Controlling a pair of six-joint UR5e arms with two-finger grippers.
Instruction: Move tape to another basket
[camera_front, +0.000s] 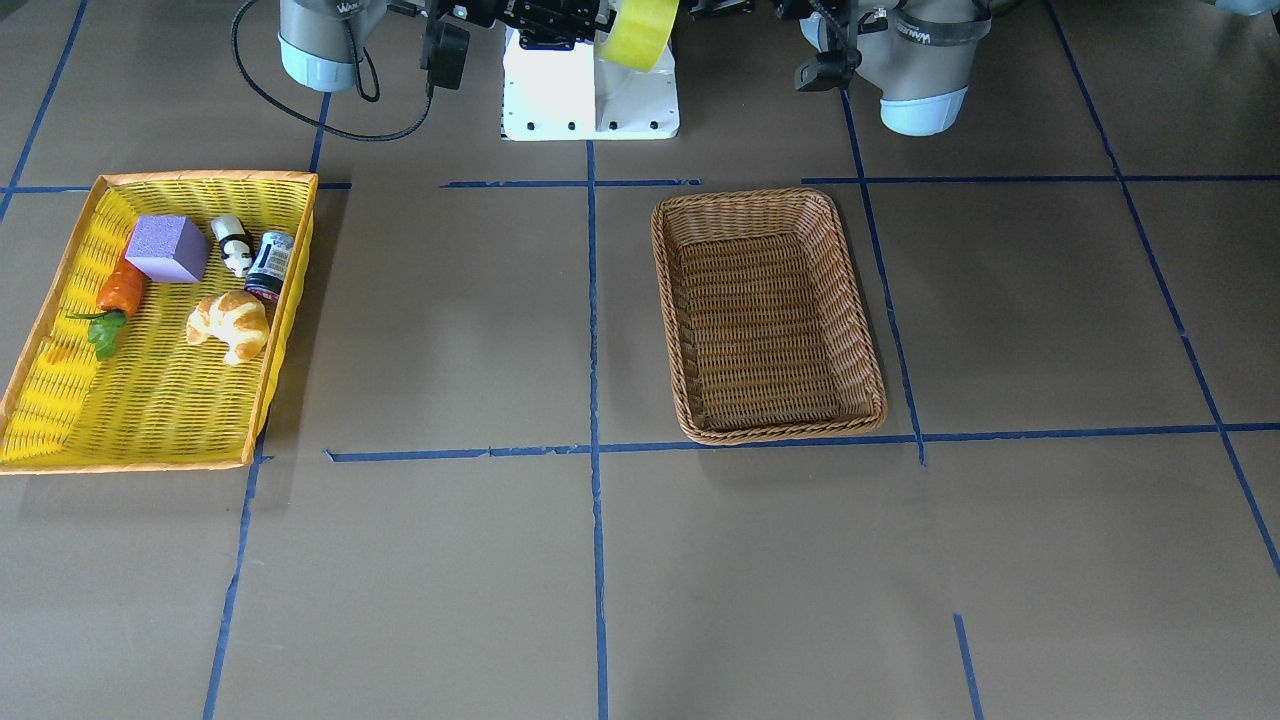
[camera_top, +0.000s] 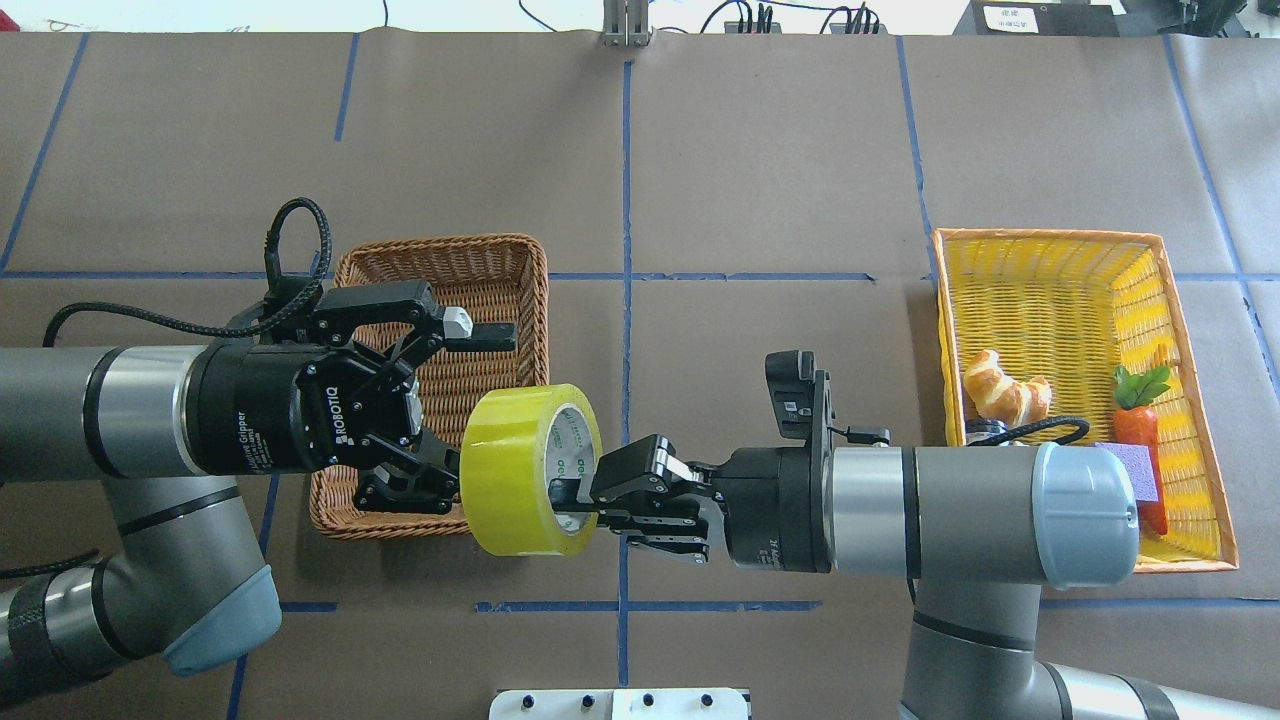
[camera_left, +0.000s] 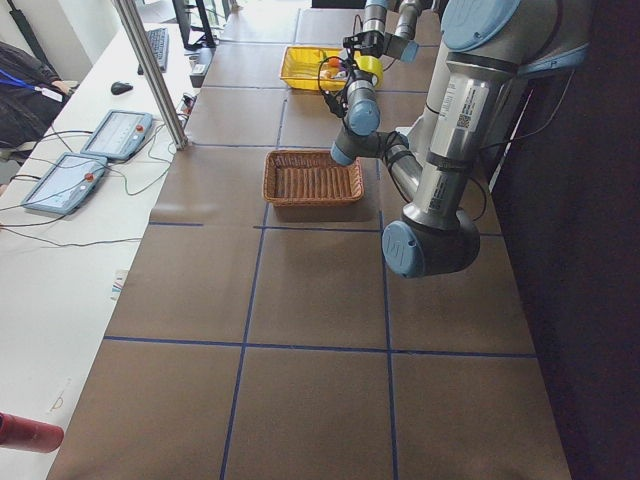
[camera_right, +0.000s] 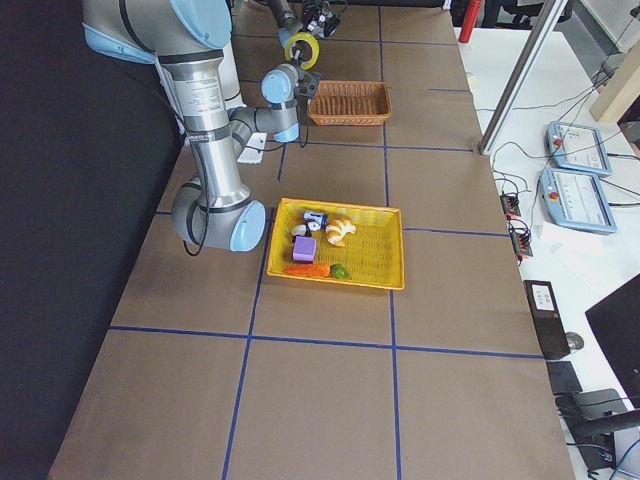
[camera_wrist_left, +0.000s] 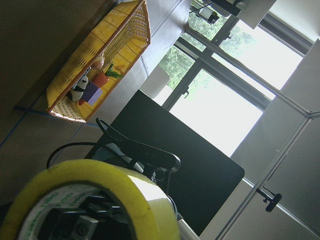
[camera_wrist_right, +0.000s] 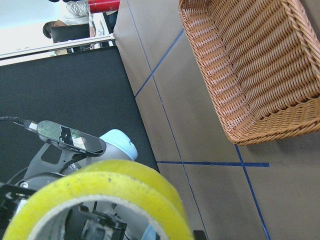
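Observation:
The yellow tape (camera_top: 512, 470) hangs in the air between my two grippers, near the robot's base, just past the near right corner of the brown wicker basket (camera_top: 440, 246). My right gripper (camera_top: 573, 503) is shut on the tape, with one finger inside the white core. My left gripper (camera_top: 472, 416) is open, its fingers spread wide right at the tape's other side; its lower finger is hidden behind the roll. The tape fills the bottom of the left wrist view (camera_wrist_left: 100, 190) and the right wrist view (camera_wrist_right: 105, 187). The brown basket (camera_front: 770, 196) holds nothing.
The bright yellow basket (camera_top: 1050, 236) on my right holds a croissant (camera_top: 1005, 388), a carrot (camera_top: 1135, 420), a purple block (camera_top: 1135, 468), a panda toy (camera_front: 235, 245) and a small jar (camera_front: 270, 262). The white robot base (camera_front: 590, 90) is below the tape.

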